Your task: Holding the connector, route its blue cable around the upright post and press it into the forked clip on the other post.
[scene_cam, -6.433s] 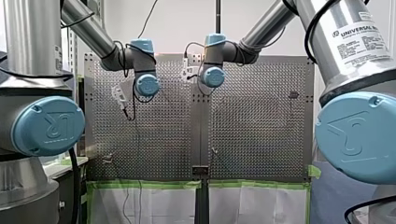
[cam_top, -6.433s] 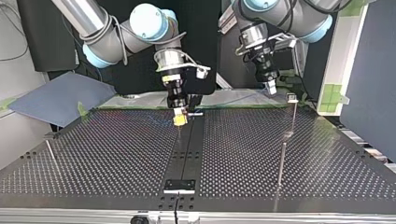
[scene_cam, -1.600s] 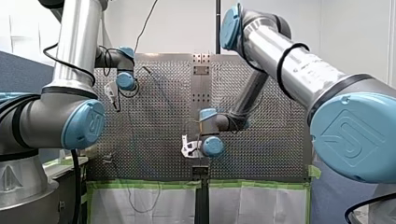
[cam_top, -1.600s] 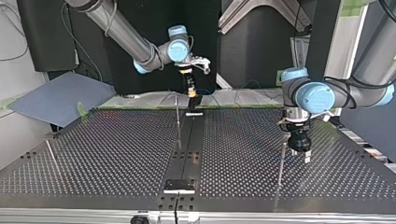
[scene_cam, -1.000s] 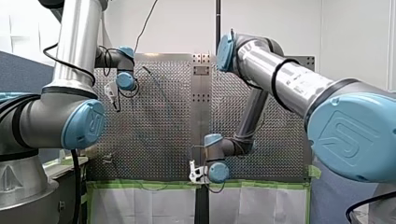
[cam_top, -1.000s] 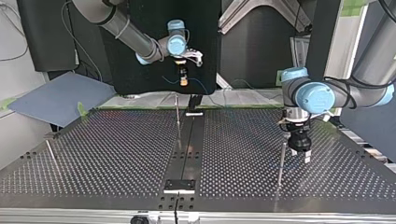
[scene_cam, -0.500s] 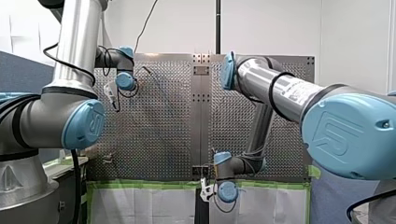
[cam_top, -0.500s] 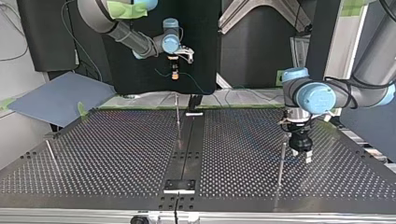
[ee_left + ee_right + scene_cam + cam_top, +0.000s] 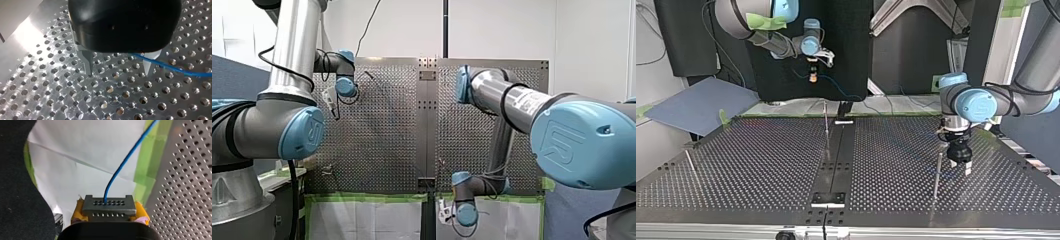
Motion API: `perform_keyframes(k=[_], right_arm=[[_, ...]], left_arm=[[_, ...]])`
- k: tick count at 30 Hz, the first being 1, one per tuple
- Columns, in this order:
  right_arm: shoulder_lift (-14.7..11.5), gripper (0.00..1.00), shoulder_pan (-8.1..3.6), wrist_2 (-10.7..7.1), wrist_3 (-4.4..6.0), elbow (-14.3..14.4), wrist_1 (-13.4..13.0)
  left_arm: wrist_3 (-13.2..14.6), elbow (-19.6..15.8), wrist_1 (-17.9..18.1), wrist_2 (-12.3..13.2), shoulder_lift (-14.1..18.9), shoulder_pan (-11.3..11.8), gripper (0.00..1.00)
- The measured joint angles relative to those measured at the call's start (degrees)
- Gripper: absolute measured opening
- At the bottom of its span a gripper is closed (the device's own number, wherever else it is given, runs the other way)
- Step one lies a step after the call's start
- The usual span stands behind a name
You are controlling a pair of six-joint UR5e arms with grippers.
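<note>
- Right wrist view: the right claw (image 9: 107,213) is seen clenched on the connector (image 9: 107,205). This is a grey block with two rows of small holes, gripped between yellow pads (image 9: 78,211). The blue cable (image 9: 117,175) is seen leaving one hole of the upper row and curving away ahead of the claw. Beyond it a white sheet (image 9: 82,157) and green tape (image 9: 146,170) are seen, with the perforated table (image 9: 190,182) beside them.
- Left wrist view: the left claw (image 9: 119,73) is seen released, with a metal finger (image 9: 87,62) and a pale finger (image 9: 148,63) spread wide and nothing gripped between them. Both tips are held close to the table, but contact cannot be told. The cable is passed across at the pale finger and is run off over the holes on that finger's outer side. Whether finger and cable touch cannot be told.
- Top view: the right claw is held in the air beyond the table's far edge, left of the middle. The cable is seen dropping from it toward that edge. The left claw is held low over the table at the view's right, just beside the near post (image 9: 937,172). The far post (image 9: 826,120) is stood at the middle, apart from both claws.
- Front view: the right claw is hung low before the sheet, below the table's edge, and the left claw is held over the table's upper left. Neither grip can be read here.
</note>
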Motion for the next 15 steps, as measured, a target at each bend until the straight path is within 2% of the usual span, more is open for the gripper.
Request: perform_keyframes(k=[6,15], right_arm=[[-2.7,0.0,-0.72,-0.01,0.07,2.73,-2.59],[-6.95,0.0,-1.08,0.11,-0.01,6.98,-3.91]], left_arm=[[0.0,0.02,0.0,0.03,0.0,0.06,1.0],[0.1,0.0,-0.46,-0.11,0.0,0.03,1.0]])
